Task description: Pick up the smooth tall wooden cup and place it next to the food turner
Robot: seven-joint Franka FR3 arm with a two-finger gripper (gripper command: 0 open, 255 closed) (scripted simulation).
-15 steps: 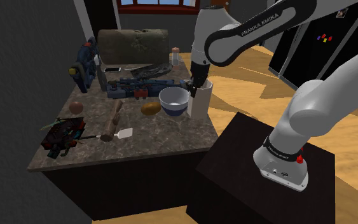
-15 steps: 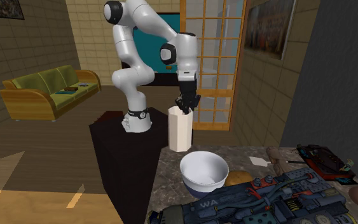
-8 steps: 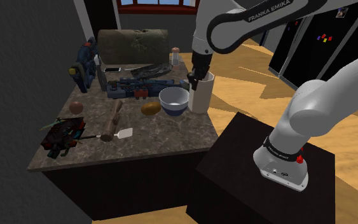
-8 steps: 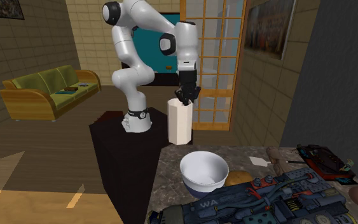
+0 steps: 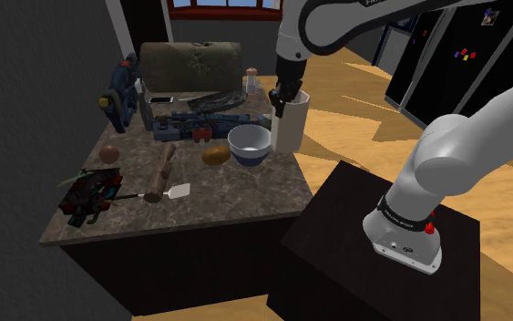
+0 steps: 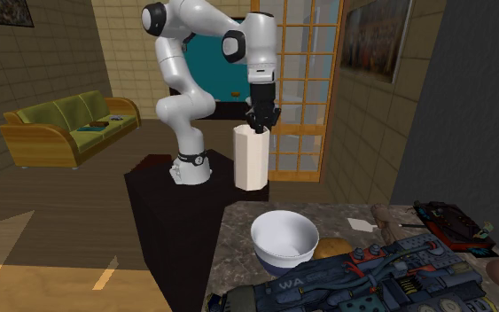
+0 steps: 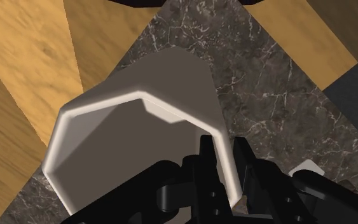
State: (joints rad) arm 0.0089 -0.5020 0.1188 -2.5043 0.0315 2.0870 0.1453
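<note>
The tall cup is drawn plain white with faceted sides. My gripper is shut on its rim, one finger inside and one outside, as the wrist view shows on the cup wall. The cup hangs upright, clear of the dark marble counter, over the corner nearest the stand, with my gripper above it. The food turner, with a white blade, lies near the counter's front, beside a rolling pin.
A white and blue bowl stands just left of the cup in the shoulder view, an orange-brown lump beside it. Dark tools and a blue device crowd the counter's back. The black stand is at lower right.
My gripper has risen steadily with the cup clasped in it, lifting the cup off the counter's corner. Nothing else on the counter has moved.
</note>
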